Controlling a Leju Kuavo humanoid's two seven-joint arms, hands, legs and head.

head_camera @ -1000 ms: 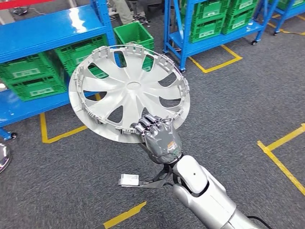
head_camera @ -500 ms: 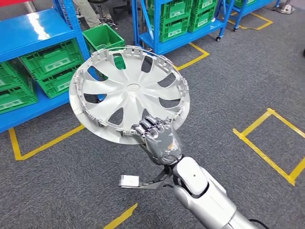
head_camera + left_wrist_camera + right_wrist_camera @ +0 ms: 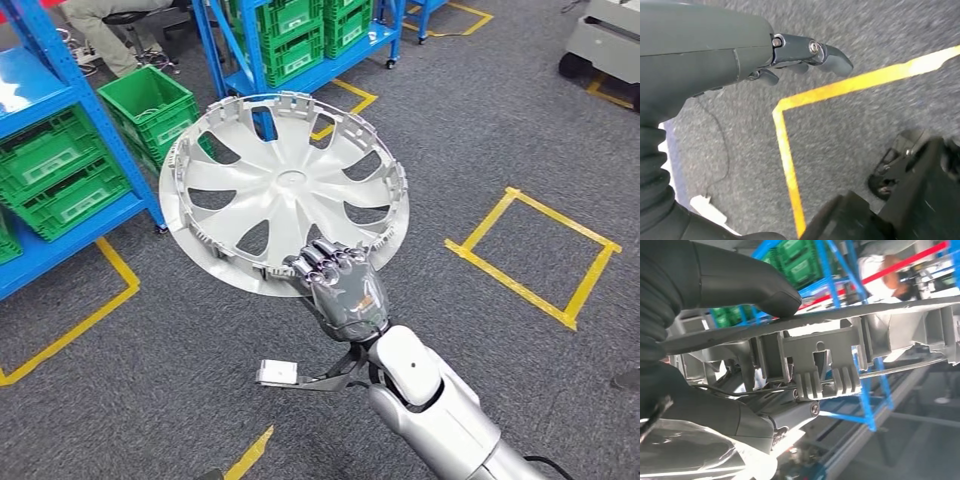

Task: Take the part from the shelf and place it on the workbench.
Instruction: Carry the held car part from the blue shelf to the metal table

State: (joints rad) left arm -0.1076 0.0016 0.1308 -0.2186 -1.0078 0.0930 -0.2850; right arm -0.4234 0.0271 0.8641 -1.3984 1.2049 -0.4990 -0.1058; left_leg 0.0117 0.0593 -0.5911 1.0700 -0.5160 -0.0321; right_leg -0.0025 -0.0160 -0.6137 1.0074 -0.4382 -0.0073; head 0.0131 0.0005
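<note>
The part is a silver wheel cover [image 3: 283, 190], held face-down and nearly level above the grey floor at the middle of the head view. My right hand [image 3: 343, 290] grips its near rim, fingers curled over the edge. Up close in the right wrist view, the grey thumb [image 3: 753, 285] presses one side of the cover's rim [image 3: 866, 307] and darker fingers [image 3: 764, 420] press the other, with the clip ribs between. My left hand [image 3: 806, 52] hangs over the floor with its fingers held out and nothing in them.
Blue shelves [image 3: 53, 90] with green crates [image 3: 56, 170] stand at the left and back. A loose green crate [image 3: 147, 105] sits on the floor. A seated person [image 3: 106, 30] is at the far back left. Yellow floor tape [image 3: 528, 255] marks boxes to the right.
The whole view has swung to the right, so the shelves slid left and a yellow floor box came in. The cover stays in my right hand in the same grip.
</note>
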